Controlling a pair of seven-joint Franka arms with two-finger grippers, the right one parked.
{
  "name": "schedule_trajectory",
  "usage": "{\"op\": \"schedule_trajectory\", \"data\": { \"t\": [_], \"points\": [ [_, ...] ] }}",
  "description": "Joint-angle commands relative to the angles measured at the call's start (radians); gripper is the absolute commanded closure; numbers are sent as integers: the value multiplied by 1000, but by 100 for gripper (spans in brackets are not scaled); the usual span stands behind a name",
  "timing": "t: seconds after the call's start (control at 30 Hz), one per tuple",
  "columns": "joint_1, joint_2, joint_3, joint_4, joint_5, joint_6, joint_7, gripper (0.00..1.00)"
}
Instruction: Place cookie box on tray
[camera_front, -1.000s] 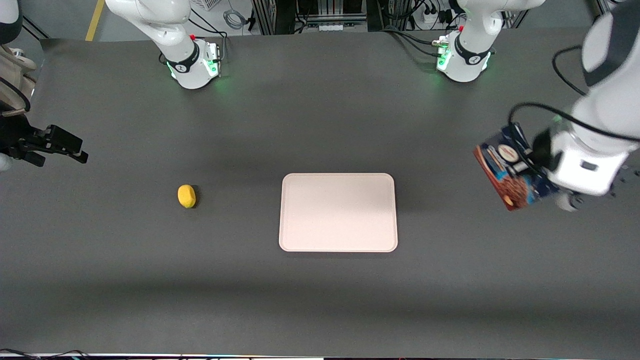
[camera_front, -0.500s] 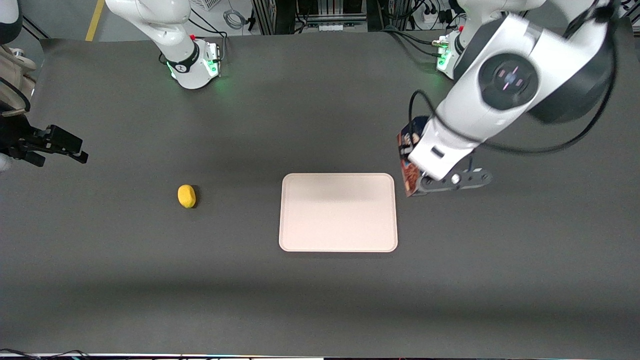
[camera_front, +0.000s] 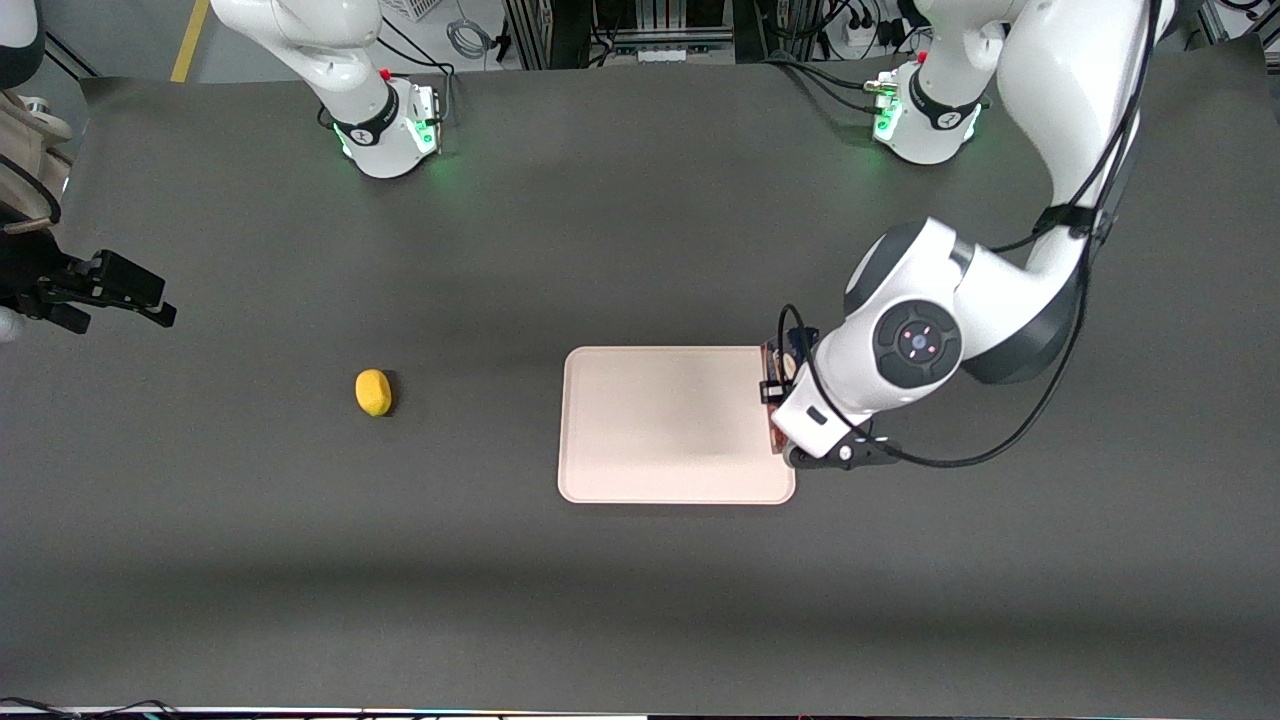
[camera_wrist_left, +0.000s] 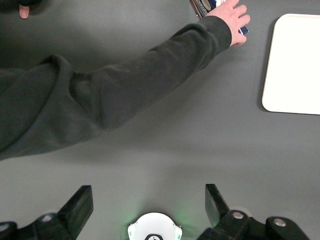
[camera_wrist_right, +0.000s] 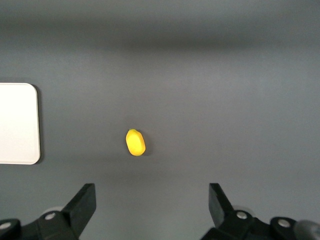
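Front view: L arm bent low over the table (camera_front: 300, 560). Gripper (camera_front: 790, 420) sits at the tray (camera_front: 620, 470) edge toward the working arm's end, mostly hidden under the white wrist. Cookie box (camera_front: 771, 372) shows only as a thin dark-and-brown sliver against the wrist, over that same tray edge. Can't tell whether the gripper is clamped on it or let go, nor whether the box touches the tray. Yellow lump (camera_front: 373, 392) lies well apart, toward the parked arm's end.

L wrist view: dark-sleeved arm (camera_wrist_left: 125, 85) reaches across the table, bare hand (camera_wrist_left: 234, 17) resting on the cookie box, near the tray corner, not on it.

R wrist view: yellow lump alone on the table, tray corner at frame edge.
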Motion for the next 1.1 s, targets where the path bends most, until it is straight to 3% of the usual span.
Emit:
{"op": "schedule_trajectory", "data": {
  "t": [0.0, 0.27, 0.7, 0.77, 0.8, 0.9, 1.07],
  "points": [
    [-12, 44, 8, -11, 15, 80, 11, 77],
    [-12, 44, 12, -183, 55, 284, -2, 77],
    [-14, 46, 28, -284, 104, 386, -4, 75],
    [-14, 46, 28, -284, 104, 392, -2, 65],
    [-14, 46, 30, -284, 104, 392, -4, 53],
    [-14, 46, 30, -284, 104, 390, -2, 1],
    [-8, 29, 33, -279, 104, 367, -2, 0]
  ]
}}
